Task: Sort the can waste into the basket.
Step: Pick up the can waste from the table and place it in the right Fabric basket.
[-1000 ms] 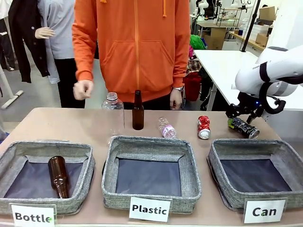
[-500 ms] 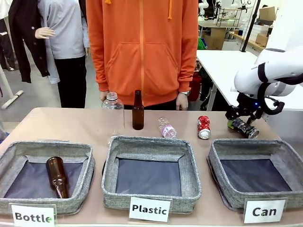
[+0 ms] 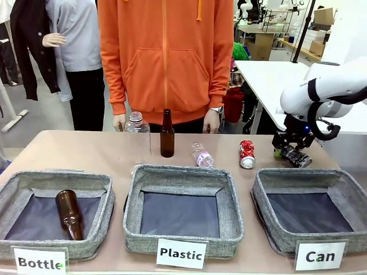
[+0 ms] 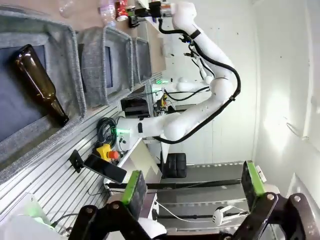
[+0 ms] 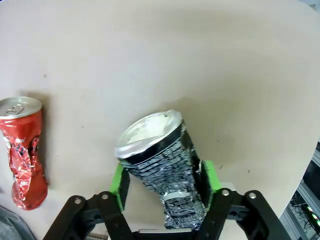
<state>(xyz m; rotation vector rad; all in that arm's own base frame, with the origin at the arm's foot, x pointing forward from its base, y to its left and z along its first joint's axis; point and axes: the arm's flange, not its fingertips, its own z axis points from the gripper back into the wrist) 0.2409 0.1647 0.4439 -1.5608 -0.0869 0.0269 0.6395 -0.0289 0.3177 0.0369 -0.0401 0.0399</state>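
Right gripper is clamping the black can; it needs lifting clear before crossing the Can basket rim

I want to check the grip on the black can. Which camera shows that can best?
Right wrist view: the black can is close up, dented, silver top showing, jaws against both sides. Front view shows it small under the right gripper; left wrist view, a distant speck.
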